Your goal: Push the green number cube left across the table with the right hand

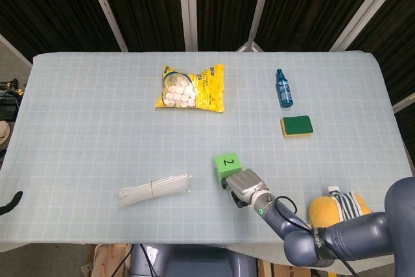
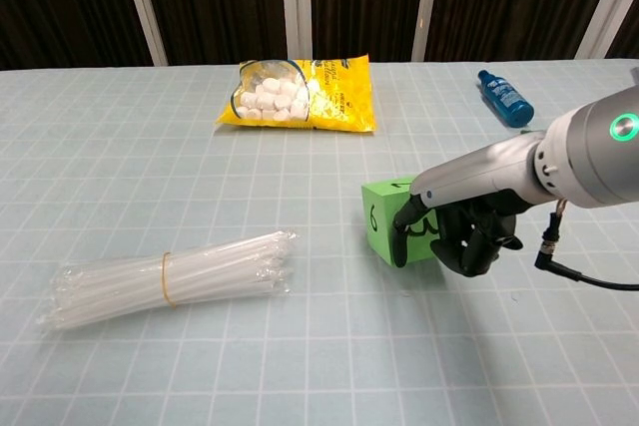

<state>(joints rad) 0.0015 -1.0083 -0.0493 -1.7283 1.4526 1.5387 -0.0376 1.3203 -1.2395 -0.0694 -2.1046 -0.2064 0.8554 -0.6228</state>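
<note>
The green number cube [image 1: 227, 164] [image 2: 384, 218] sits near the table's front, right of centre, with a 2 on top and a 6 facing left-front. My right hand [image 1: 245, 187] [image 2: 461, 226] presses against the cube's right front side, one finger stretched along its face and the rest curled in. It holds nothing. Only a dark tip of my left hand [image 1: 10, 204] shows at the left edge of the head view; how its fingers lie is hidden.
A bundle of clear straws [image 1: 155, 189] [image 2: 170, 277] lies left of the cube. A yellow bag of white balls [image 1: 191, 88] [image 2: 300, 93], a blue bottle [image 1: 284, 88] [image 2: 504, 97], a green sponge [image 1: 296, 126] and a striped plush toy [image 1: 340, 212] are also on the table.
</note>
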